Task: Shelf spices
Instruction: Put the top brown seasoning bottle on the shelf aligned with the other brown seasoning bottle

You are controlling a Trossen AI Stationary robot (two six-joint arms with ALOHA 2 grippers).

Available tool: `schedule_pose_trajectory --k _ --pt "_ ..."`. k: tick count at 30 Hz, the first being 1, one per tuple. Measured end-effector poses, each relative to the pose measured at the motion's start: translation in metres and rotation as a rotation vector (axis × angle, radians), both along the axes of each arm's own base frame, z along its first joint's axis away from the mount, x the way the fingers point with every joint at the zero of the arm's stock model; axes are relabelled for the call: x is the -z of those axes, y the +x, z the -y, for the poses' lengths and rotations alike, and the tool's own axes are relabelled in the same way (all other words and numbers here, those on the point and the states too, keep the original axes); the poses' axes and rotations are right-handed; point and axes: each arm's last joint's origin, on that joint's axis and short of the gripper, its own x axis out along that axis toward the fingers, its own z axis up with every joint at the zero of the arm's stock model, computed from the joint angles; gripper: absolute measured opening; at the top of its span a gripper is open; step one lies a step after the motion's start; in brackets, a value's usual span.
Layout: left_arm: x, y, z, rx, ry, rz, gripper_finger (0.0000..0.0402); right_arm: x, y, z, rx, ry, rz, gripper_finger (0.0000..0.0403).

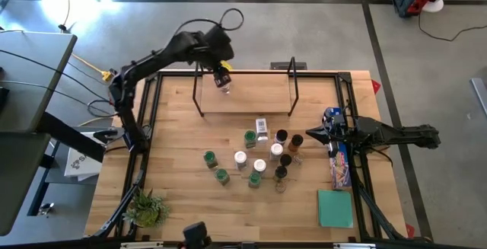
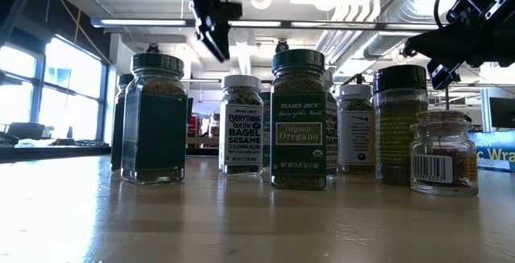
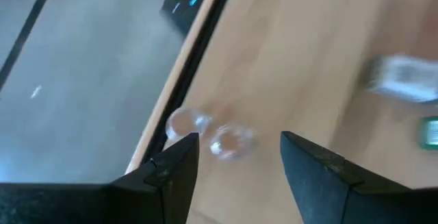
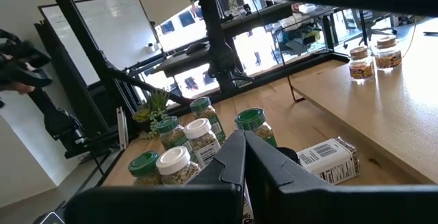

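My left gripper (image 1: pixel 222 72) hangs open over the far left part of the shelf (image 1: pixel 251 100), a light wooden board between black wire uprights. In the left wrist view its fingers (image 3: pixel 239 138) stand apart on either side of a clear-topped jar (image 3: pixel 231 142), and a second clear jar (image 3: pixel 185 122) stands beside it. Both jars (image 4: pixel 373 58) stand upright on the board. Several more spice jars (image 1: pixel 255 160) with green, white and black tops stand clustered mid-table, and one white-labelled jar (image 1: pixel 262 127) lies on its side. My right gripper (image 1: pixel 310 135) waits shut at the right of the cluster.
A long blue box (image 1: pixel 340 164) and a flat teal square (image 1: pixel 335 207) lie along the table's right edge. A small green plant (image 1: pixel 147 207) sits at the near left corner. The black table frame (image 1: pixel 152 119) borders the wood.
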Motion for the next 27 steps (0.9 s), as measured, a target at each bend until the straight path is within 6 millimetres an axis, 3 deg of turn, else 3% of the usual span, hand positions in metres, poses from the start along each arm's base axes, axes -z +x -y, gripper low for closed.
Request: schedule_pose_trajectory --k 5,10,14,21,27 --pt "-0.003 -0.023 0.032 0.006 -0.047 0.103 0.02 0.0 0.0 0.0 0.0 0.0 0.0 0.0" --pt "0.004 -0.039 0.099 0.057 -0.012 0.172 0.02 0.0 0.0 0.0 0.0 0.0 0.0 0.0" --pt "0.024 -0.045 0.14 0.084 0.019 0.204 0.02 0.0 0.0 0.0 0.0 0.0 0.0 0.0" --pt "0.069 -0.028 0.171 0.092 -0.16 0.326 0.0201 0.0 0.0 0.0 0.0 0.0 0.0 0.0" --pt "0.081 -0.013 0.186 0.23 -0.171 0.313 0.0229 0.0 0.0 0.0 0.0 0.0 0.0 0.0"
